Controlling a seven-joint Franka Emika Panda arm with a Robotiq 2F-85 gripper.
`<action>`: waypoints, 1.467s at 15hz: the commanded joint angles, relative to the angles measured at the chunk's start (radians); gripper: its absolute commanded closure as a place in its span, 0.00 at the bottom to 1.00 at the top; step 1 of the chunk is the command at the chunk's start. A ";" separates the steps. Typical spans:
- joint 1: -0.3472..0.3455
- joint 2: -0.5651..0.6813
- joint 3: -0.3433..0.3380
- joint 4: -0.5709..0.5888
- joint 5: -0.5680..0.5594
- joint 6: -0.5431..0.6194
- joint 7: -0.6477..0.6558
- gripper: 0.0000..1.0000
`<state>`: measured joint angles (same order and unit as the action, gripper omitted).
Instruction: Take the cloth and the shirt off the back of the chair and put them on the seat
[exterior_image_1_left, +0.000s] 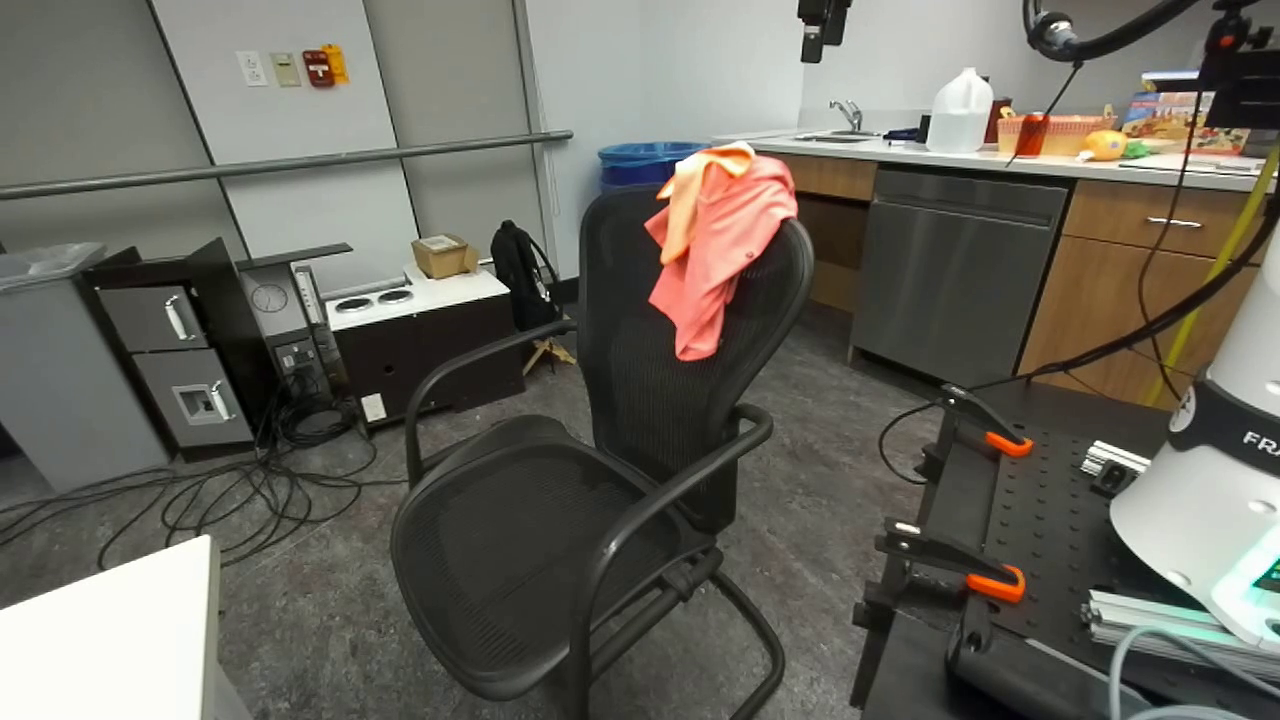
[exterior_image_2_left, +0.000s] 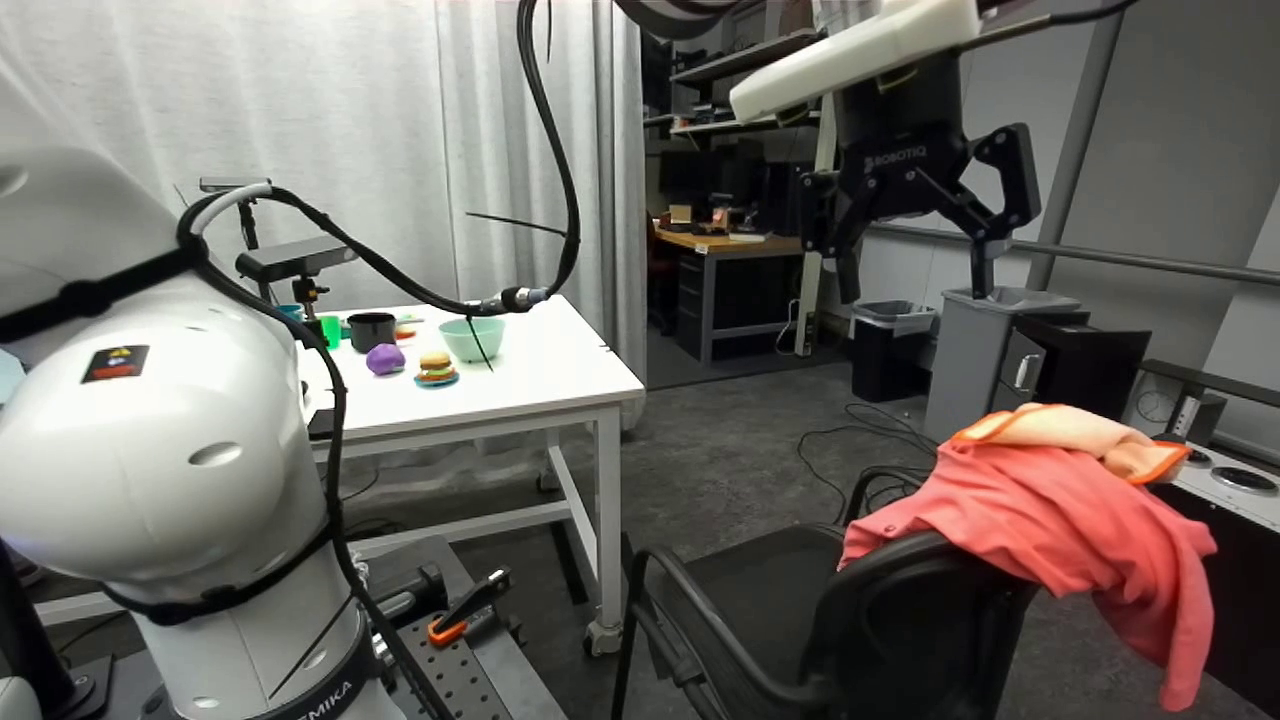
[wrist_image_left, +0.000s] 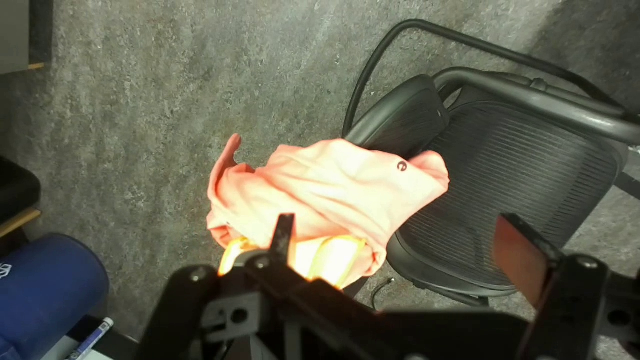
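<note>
A coral-pink shirt (exterior_image_1_left: 722, 280) hangs over the top of the black chair's back (exterior_image_1_left: 640, 330). A pale orange cloth (exterior_image_1_left: 688, 195) lies over it at the top edge. In an exterior view the shirt (exterior_image_2_left: 1070, 520) drapes over both sides of the backrest, with the cloth (exterior_image_2_left: 1075, 435) on top. The chair's mesh seat (exterior_image_1_left: 530, 550) is bare. My gripper (exterior_image_2_left: 915, 283) is open and empty, well above the chair. In the wrist view my gripper's (wrist_image_left: 398, 220) fingers are wide apart; the left finger partly hides the cloth (wrist_image_left: 337, 260), beside the shirt (wrist_image_left: 340, 190).
The chair's armrests (exterior_image_1_left: 680, 480) flank the seat. A white table (exterior_image_2_left: 520, 390) with toy food and bowls stands beyond the robot base. A counter (exterior_image_1_left: 900, 155) and a blue bin (exterior_image_1_left: 650, 160) are behind the chair. Cables (exterior_image_1_left: 260, 500) lie on the floor.
</note>
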<state>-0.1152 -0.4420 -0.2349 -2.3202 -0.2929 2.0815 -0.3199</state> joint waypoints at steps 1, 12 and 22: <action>-0.013 0.002 0.011 0.002 0.007 -0.002 -0.005 0.00; -0.056 0.253 0.001 0.144 0.041 0.062 0.160 0.00; -0.081 0.568 0.005 0.411 0.235 0.124 0.258 0.00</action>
<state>-0.1803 0.0165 -0.2363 -2.0207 -0.1147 2.2000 -0.0928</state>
